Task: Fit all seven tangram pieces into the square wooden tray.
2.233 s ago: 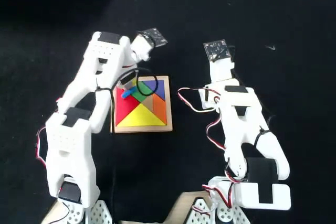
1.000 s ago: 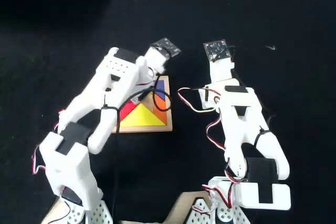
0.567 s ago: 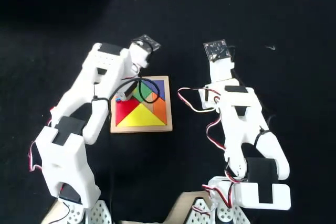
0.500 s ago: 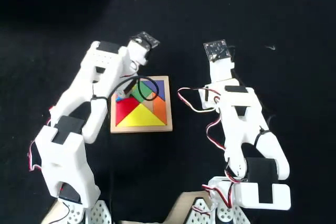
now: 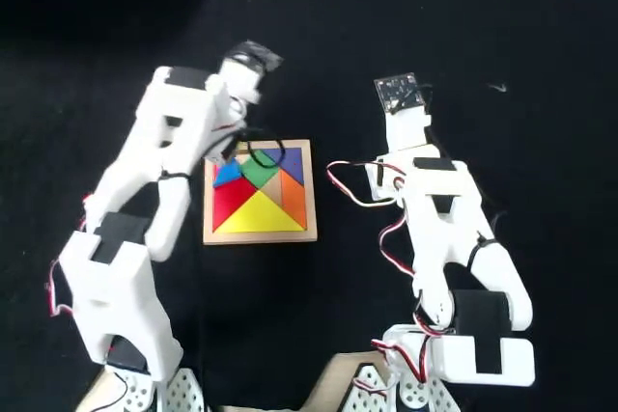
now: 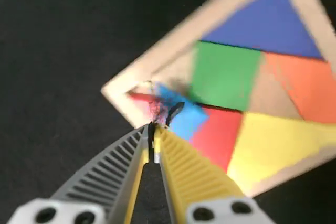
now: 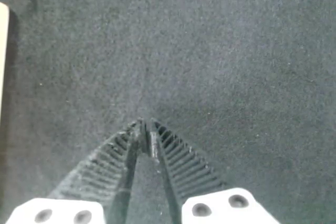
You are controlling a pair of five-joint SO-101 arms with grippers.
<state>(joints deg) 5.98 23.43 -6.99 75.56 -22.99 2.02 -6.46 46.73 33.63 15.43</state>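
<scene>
The square wooden tray (image 5: 307, 190) lies on the black cloth between the two arms. In it are a dark blue triangle (image 5: 289, 163), a green square (image 5: 257, 169), an orange piece (image 5: 294, 196), a yellow triangle (image 5: 259, 212), a red triangle (image 5: 225, 203) and a light blue piece (image 5: 228, 173) by the far left corner. The left gripper (image 6: 154, 128) is shut and empty, its tips just short of the light blue piece (image 6: 181, 118) at the tray corner (image 6: 113, 92). Over bare cloth, the right gripper (image 7: 144, 126) is shut with nothing in it.
The left arm (image 5: 174, 132) stands along the tray's left side and leans over its far left corner. The right arm (image 5: 430, 200) stands to the tray's right. A strip of tray rim (image 7: 2, 51) borders the right wrist view. A cable (image 5: 348, 185) loops beside the tray.
The left arm swung right over the tray, then back to its left side. The light blue piece now lies uncovered in the far left corner. The right arm kept still.
</scene>
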